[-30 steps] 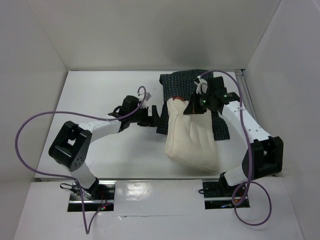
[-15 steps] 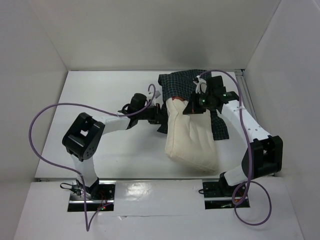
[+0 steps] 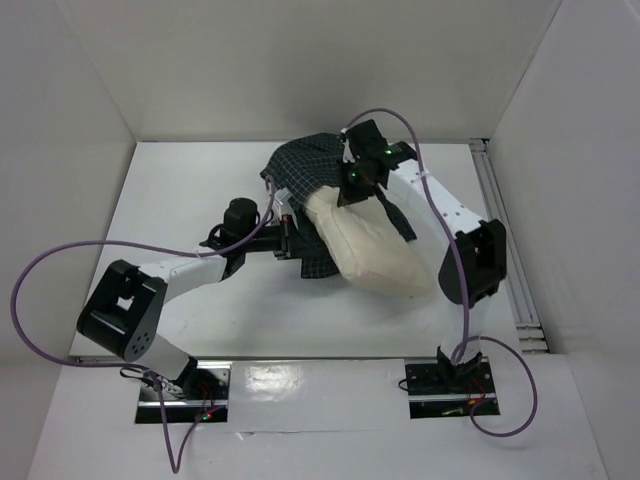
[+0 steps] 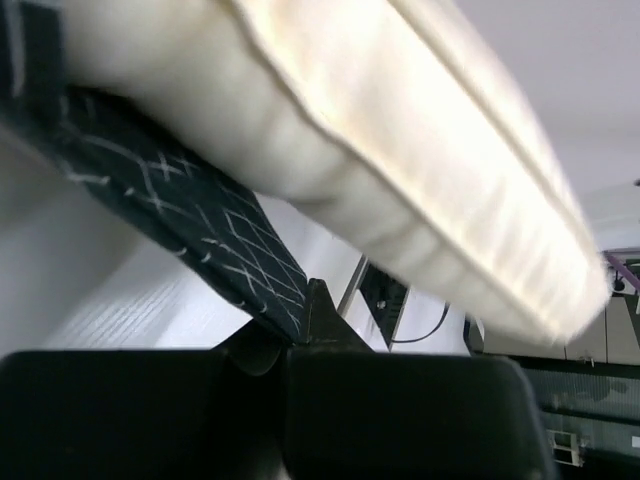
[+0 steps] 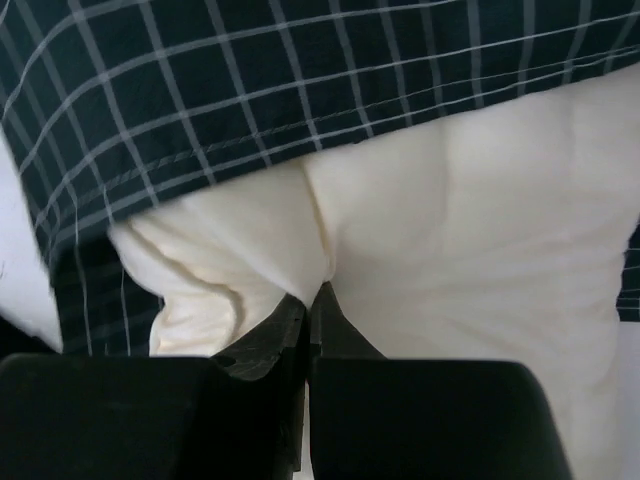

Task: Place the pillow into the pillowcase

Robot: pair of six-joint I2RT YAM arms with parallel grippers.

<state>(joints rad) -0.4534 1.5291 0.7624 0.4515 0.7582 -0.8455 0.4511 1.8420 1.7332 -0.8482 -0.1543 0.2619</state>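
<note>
The cream pillow (image 3: 372,250) hangs slanted above mid-table, its far end on the dark checked pillowcase (image 3: 300,170). My right gripper (image 3: 352,190) is shut on a pinch of the pillow (image 5: 440,230) at that far end, beside the pillowcase's hem (image 5: 250,90). My left gripper (image 3: 293,238) is shut on the pillowcase's near-left edge. In the left wrist view the checked fabric (image 4: 200,230) runs straight into my shut jaws, and the pillow (image 4: 400,160) bulges above it.
A metal rail (image 3: 505,240) runs along the table's right edge. White walls close in the back and both sides. Purple cables loop from each arm, the left one (image 3: 40,270) sweeping out over the table's left side.
My left gripper has closed on the pillowcase edge and risen. The right arm has swung left with the pillow, and the pillowcase has shifted left with it.
</note>
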